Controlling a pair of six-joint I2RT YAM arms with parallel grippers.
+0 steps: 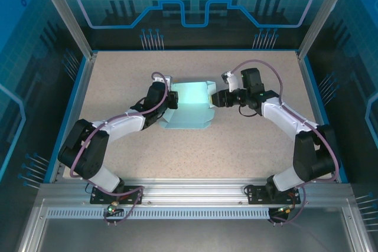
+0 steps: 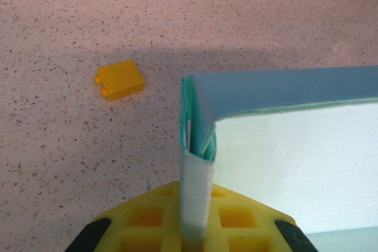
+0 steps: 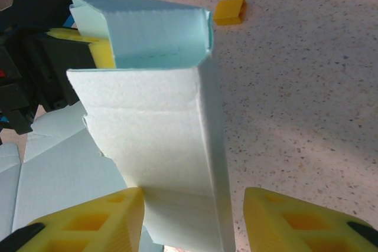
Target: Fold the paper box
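The paper box (image 1: 192,110) is light blue card, partly folded, lying mid-table between both arms. My left gripper (image 1: 173,100) is at its left wall. In the left wrist view the yellow fingers (image 2: 147,219) of the left gripper (image 2: 195,219) are shut on a doubled-over wall of the paper box (image 2: 295,157). My right gripper (image 1: 214,98) is at the box's right wall. In the right wrist view the right gripper (image 3: 192,219) is open, straddling an upright wall of the paper box (image 3: 153,128). Its left finger (image 3: 94,222) touches the card and its right finger (image 3: 295,222) stands apart.
A tiny orange brick (image 2: 120,79) lies on the speckled table (image 1: 248,146) just beyond the box's far left corner, also in the right wrist view as the orange brick (image 3: 229,11). A blue rim and metal posts (image 1: 65,16) enclose the table.
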